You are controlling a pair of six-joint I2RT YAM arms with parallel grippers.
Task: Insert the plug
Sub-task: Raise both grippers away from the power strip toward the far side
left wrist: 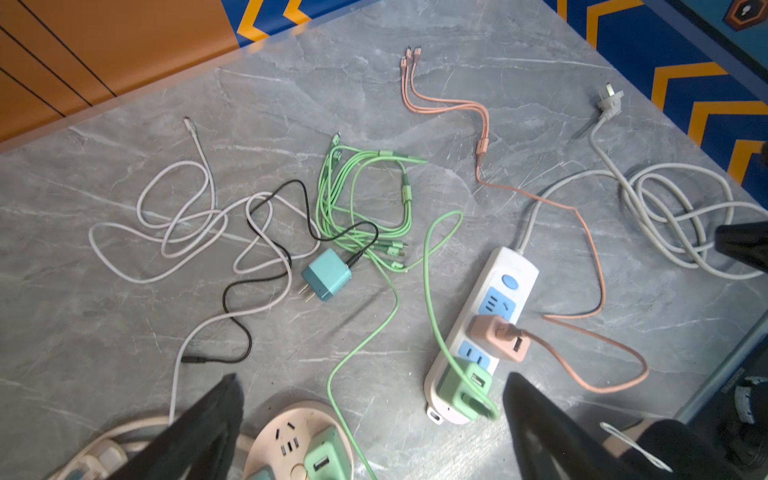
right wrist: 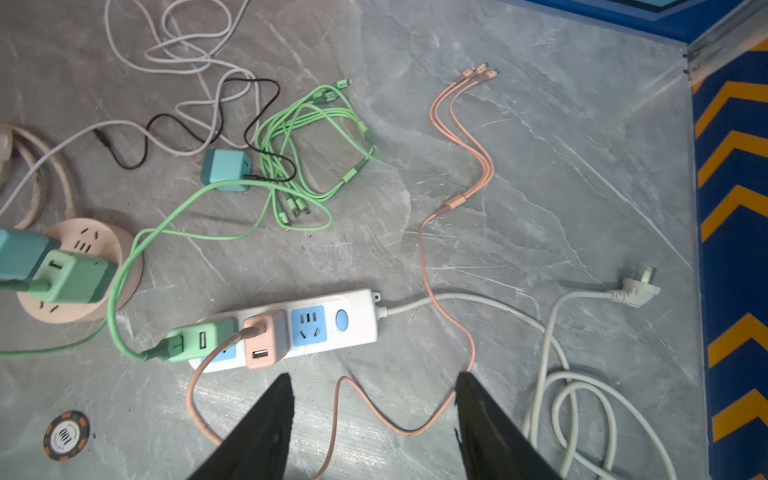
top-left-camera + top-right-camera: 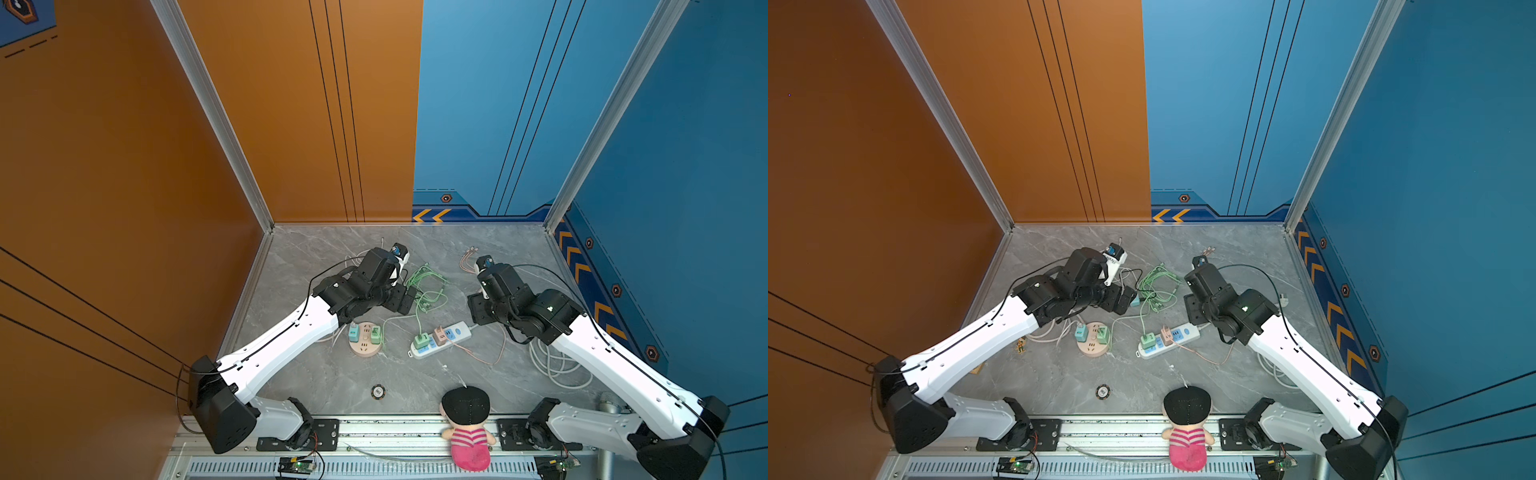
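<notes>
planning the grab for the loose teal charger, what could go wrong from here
The teal charger lies beside tangled green cables; the left pincer could snag them.
Its black cable crosses the white cable, so lifting may drag both.
The free socket sits beside the pink charger, so insertion could bump it.

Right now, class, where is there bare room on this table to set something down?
Bare: between poker chip and power strip; between pink cable and grey plug. Crowded: the middle, around the green cable tangle and teal charger.

Low in a top view, a power strip (image 3: 1192, 332), round socket (image 3: 1093, 348), tangled cords (image 3: 1154, 286), blue plug (image 3: 1134, 300) and chip (image 3: 1101, 391) are being held up by the gray table (image 3: 1246, 249).
</notes>
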